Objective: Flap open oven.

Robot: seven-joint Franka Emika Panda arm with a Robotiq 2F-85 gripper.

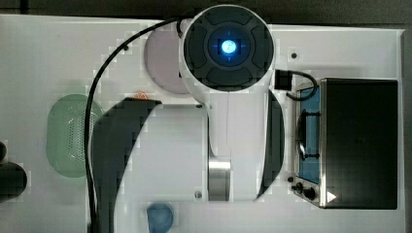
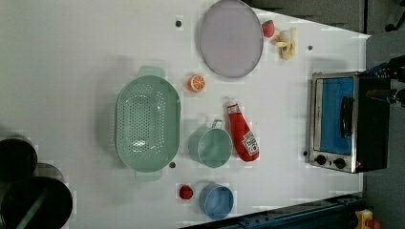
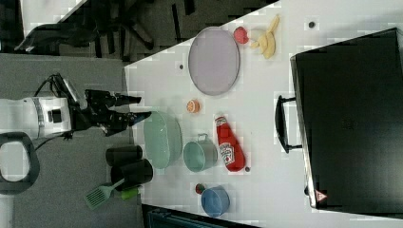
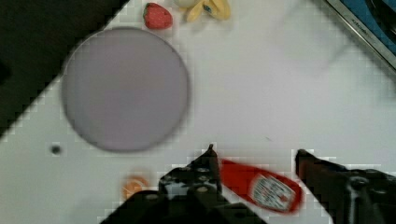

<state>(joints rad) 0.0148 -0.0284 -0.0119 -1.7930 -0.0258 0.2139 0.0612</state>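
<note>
oven (image 2: 348, 123) door shut at the left view's right on white desk (image 2: 71, 57), gripper (image 4: 254, 161) fingers (image 4: 208, 163) apart, holding nothing, above ketchup bottle (image 4: 261, 186)

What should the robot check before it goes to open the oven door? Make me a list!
1. Oven door shut, so there is something to open: ok, the blue glass sits flat in its frame.
2. Handle free to grab: ok, nothing is on it.
3. Gripper open and empty: ok, the fingers stand apart and hold nothing.
4. Gripper near the handle: not ok, in the right view it hangs far from the oven.
5. Table in front of the door bare for the flap: ok, the ketchup bottle lies apart from it.
</note>
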